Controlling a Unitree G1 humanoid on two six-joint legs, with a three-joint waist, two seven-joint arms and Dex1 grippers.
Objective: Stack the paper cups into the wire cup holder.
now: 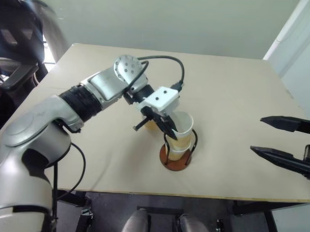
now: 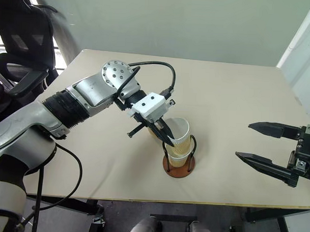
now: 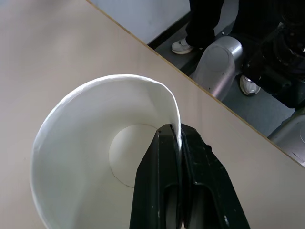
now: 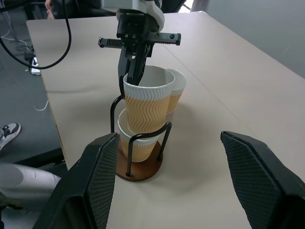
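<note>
Cups are being stacked, and the second one is on its way in. The wire cup holder (image 4: 140,164) stands near the front edge of the table (image 1: 232,98). One paper cup (image 4: 136,143) already sits low inside the black wire loops, on the round brown base. A second cup (image 4: 147,107) is held just above it, with its bottom dipped into the mouth of the first cup. It is tipped a little and is not pushed all the way down yet. A third cup (image 4: 176,90) can be seen just behind the held one, standing on the table beside the holder.

The left tool (image 1: 167,127) is clamped on the rim of the second cup, with one finger inside the cup and one outside, and the wall is pinched between them. In the left wrist view the two black fingers (image 3: 159,181) are pressed tight on the white rim. The right tool (image 2: 263,145) is held well apart from the holder, off to the right side, with its fingers spread wide and nothing between them.

Next, the held cup most likely needs to be set straight and lowered until it sits snug in the first cup. Then the rim can be let go. After that, the third cup is left to be picked up and put on top.
</note>
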